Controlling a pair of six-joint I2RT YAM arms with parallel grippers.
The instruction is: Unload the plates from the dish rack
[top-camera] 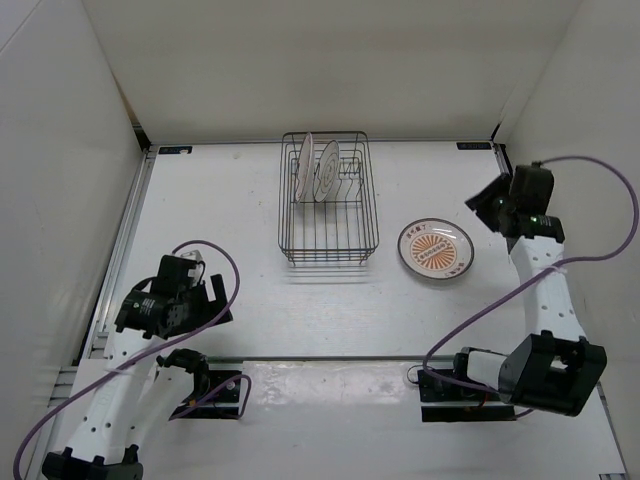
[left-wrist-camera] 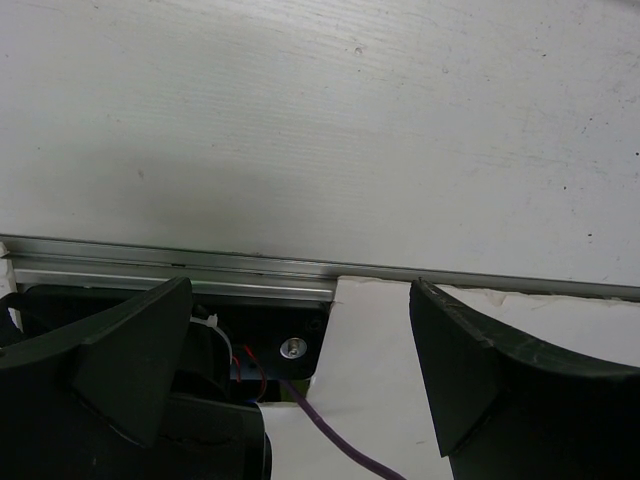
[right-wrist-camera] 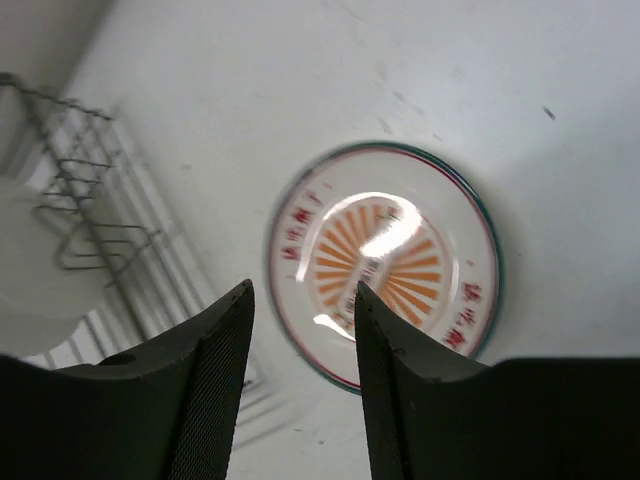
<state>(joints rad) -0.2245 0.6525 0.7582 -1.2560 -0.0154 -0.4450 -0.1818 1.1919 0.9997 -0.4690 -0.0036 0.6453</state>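
Observation:
The dish rack [top-camera: 326,257] stands at the table's middle back, and two plates stand upright in its far end: a pinkish-white one [top-camera: 305,167] and one with a grey motif [top-camera: 326,170]. An orange-patterned plate [top-camera: 436,249] lies flat on the table to the right of the rack. My right gripper [top-camera: 487,207] hovers just right of and above that plate, open, with nothing between its fingers. In the right wrist view the orange plate [right-wrist-camera: 400,250] lies beyond the right gripper [right-wrist-camera: 303,300], with the rack [right-wrist-camera: 90,210] at left. My left gripper [top-camera: 215,300] is open and empty near the left front.
In the left wrist view the left gripper [left-wrist-camera: 300,300] looks down on an aluminium rail [left-wrist-camera: 200,262], a black base mount [left-wrist-camera: 290,330] and a purple cable [left-wrist-camera: 330,435]. White walls enclose the table on three sides. Purple cables loop beside both arms.

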